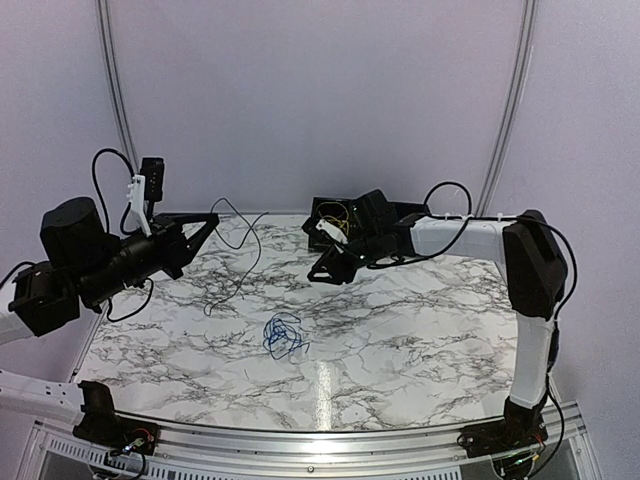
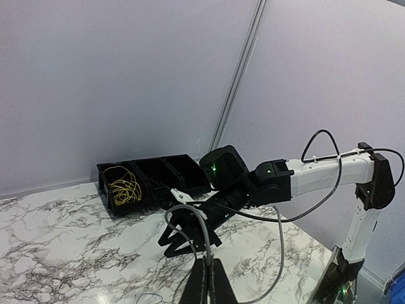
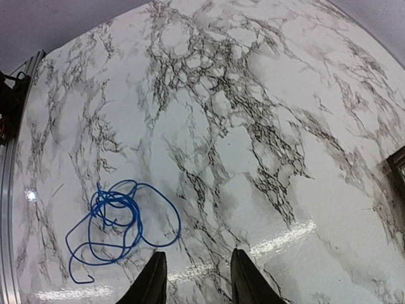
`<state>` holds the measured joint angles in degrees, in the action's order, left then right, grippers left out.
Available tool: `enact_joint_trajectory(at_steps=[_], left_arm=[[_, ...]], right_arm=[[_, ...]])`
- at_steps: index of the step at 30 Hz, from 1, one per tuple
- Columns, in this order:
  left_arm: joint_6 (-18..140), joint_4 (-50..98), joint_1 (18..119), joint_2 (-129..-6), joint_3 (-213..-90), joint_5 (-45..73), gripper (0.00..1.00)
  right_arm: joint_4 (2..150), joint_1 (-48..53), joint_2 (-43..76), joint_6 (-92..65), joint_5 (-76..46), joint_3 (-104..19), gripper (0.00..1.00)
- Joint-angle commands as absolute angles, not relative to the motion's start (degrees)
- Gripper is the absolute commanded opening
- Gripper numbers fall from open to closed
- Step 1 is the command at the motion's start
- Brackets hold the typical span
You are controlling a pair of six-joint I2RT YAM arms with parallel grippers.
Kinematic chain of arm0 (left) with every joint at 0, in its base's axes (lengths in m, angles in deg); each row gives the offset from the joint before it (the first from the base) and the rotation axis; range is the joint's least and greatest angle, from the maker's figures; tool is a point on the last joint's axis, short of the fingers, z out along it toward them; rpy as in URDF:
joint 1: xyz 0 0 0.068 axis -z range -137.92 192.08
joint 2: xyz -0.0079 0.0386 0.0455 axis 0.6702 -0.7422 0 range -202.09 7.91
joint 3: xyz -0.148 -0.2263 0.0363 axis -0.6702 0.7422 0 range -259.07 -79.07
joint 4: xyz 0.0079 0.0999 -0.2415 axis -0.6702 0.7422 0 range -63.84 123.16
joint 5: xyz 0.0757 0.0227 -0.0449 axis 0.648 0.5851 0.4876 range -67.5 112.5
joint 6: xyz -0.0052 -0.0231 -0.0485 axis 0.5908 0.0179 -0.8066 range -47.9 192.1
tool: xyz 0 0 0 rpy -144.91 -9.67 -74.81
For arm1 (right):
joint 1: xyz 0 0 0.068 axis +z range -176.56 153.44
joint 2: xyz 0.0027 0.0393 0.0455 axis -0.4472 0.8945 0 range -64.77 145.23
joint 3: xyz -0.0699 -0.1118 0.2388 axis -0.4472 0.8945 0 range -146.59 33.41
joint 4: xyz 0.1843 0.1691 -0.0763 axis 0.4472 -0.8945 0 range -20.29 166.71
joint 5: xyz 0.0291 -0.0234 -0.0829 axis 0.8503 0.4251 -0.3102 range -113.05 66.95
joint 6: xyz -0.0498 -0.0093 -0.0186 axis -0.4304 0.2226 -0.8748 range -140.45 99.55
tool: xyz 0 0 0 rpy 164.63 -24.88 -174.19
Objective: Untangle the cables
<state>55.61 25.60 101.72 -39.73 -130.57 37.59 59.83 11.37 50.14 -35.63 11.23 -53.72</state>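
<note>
Since the black cable hangs from the left gripper in the overhead view, the arm is probably held high so that this wire falls free of the table and of the other wires. The blue cable lies alone near the middle of the table, well apart from the black one. The right gripper hovers low just before a bin at the far edge, where a bit of the yellow cable shows inside.

From the left wrist, the fingers are pressed together on the black cable, which makes a thin loop just above them (it looks grey in this light). The bin has three compartments, and the yellow cable sits as a small bundle in the leftmost one of this view. Probably each wire gets its own compartment.

From the right wrist, the jaws stand apart with nothing between them. The blue cable lies on the table below and to the left of them. It shows several small rounds lying over each other, one wider loop to the right, and a loose tail at the lower left. It looks thin and limp.
</note>
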Motion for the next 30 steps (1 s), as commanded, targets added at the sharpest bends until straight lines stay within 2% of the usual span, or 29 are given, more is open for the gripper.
enact_joint_trajectory(at_steps=[1, 5, 11, 18, 26, 30], left_arm=[[55.88, 22.98, 101.95, -40.53, -130.10, 37.91, 0.00], [55.88, 22.15, 101.94, -41.61, -129.70, 37.92, 0.00], [55.42, 21.84, 101.94, -44.31, -129.70, 35.84, 0.00], [55.16, 20.86, 101.94, -47.00, -129.88, 34.47, 0.00], [54.61, 20.36, 101.94, -47.77, -130.17, 32.85, 0.00], [54.23, 20.38, 102.00, -47.08, -129.96, 32.80, 0.00]], right_arm=[[59.14, 10.60, 49.19, -37.91, 7.15, -51.82, 0.38], [58.01, 10.05, 46.67, -40.36, 5.85, -51.57, 0.43], [58.67, 9.81, 38.70, -43.56, 16.52, -51.39, 0.52], [54.44, 11.59, 35.86, -42.76, 29.28, -55.63, 0.59], [53.47, 17.52, 36.48, -43.87, 24.37, -56.76, 0.62], [54.66, 17.91, 37.79, -42.60, 22.78, -57.86, 0.59]])
